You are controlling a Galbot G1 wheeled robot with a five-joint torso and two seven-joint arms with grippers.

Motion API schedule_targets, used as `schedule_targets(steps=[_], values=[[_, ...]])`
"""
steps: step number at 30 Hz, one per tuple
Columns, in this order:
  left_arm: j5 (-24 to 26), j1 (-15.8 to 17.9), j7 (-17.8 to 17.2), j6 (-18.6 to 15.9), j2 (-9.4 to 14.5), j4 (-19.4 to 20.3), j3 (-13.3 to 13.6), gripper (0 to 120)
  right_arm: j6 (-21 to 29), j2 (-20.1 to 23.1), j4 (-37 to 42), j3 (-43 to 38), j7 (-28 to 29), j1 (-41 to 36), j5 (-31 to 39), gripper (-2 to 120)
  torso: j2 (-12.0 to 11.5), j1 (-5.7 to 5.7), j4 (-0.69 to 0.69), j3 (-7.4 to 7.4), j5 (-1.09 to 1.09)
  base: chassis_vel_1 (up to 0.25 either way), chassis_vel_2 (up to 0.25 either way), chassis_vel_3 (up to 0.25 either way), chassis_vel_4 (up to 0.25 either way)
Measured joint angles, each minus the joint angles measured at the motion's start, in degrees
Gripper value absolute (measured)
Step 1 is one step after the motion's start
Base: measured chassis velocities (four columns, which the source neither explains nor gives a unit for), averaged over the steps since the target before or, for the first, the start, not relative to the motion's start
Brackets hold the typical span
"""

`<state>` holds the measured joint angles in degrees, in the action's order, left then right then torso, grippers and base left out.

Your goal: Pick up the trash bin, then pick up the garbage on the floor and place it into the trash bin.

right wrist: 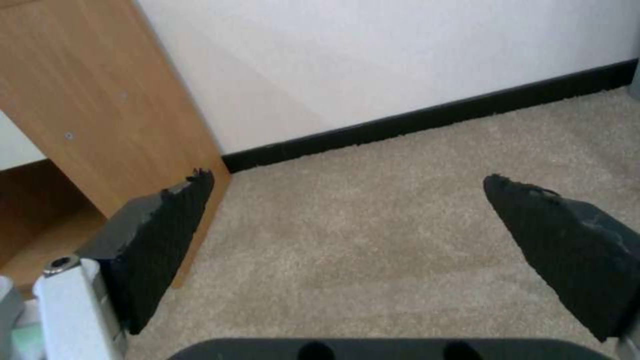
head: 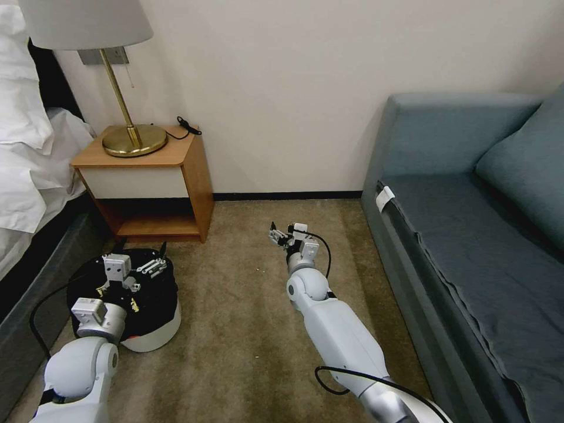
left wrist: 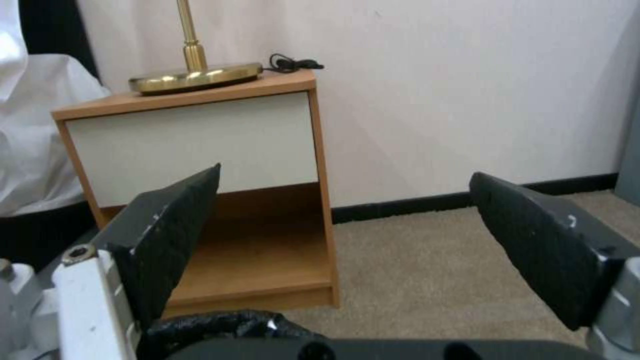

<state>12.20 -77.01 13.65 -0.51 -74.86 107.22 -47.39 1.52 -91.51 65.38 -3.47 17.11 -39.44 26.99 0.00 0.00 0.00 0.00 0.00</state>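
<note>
The trash bin stands on the carpet at the lower left; it is round and white, with a black bag folded over its rim. My left gripper hovers over the bin's far rim, toward the nightstand. In the left wrist view the left gripper is open with nothing between its fingers, and a crinkle of the black bag lies near the base of one finger. My right gripper hangs open over bare carpet in the middle, and the right wrist view also shows it open. The garbage is small white scraps on the carpet between the bin and my right gripper.
A wooden nightstand with a brass lamp stands against the wall just beyond the bin. A bed runs along the left. A blue-grey sofa runs along the right. Beige carpet lies between them.
</note>
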Motion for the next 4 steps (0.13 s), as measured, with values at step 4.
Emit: schedule_targets(steps=[4], values=[[0.0, 0.0, 0.0, 0.0, 0.0, 0.0, 0.0, 100, 0.0, 0.0, 0.0, 0.0, 0.0, 0.0, 0.0, 100, 0.0, 0.0, 0.0, 0.0, 0.0, 0.0, 0.0, 0.0, 0.0]])
